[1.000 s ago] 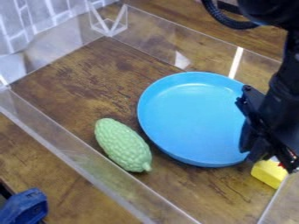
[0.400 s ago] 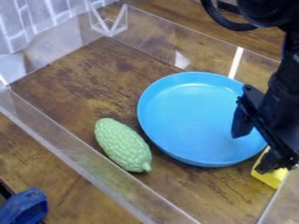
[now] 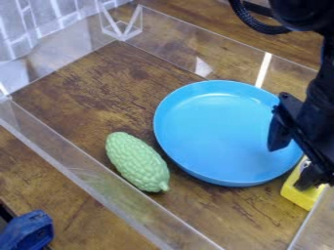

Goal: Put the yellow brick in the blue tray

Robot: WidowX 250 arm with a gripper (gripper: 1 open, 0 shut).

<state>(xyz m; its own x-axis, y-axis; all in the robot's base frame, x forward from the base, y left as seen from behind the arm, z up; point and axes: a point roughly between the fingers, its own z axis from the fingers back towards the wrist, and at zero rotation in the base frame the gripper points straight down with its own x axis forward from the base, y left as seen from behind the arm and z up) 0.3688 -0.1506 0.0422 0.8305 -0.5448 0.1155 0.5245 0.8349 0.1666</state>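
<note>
The yellow brick [image 3: 302, 194] lies on the wooden floor just outside the right rim of the blue tray [image 3: 222, 132], and only its lower part shows. My black gripper [image 3: 295, 156] points down over the tray's right rim, directly above the brick. Its jaws stand spread and open, one finger [image 3: 279, 128] over the tray's edge and the other [image 3: 311, 176] at the brick's upper end. Nothing is held between them. Whether the lower finger touches the brick I cannot tell. The tray itself holds nothing.
A green bumpy gourd [image 3: 137, 162] lies on the wood to the left of the tray. Clear acrylic walls [image 3: 78, 156] enclose the work area. A pale triangular object [image 3: 124, 21] stands at the back, and a blue hard plastic thing [image 3: 23, 232] sits outside the front left corner.
The jaws have gone from nearly closed to spread wide. The hand has stayed almost in place above the brick, and the brick and tray have not moved.
</note>
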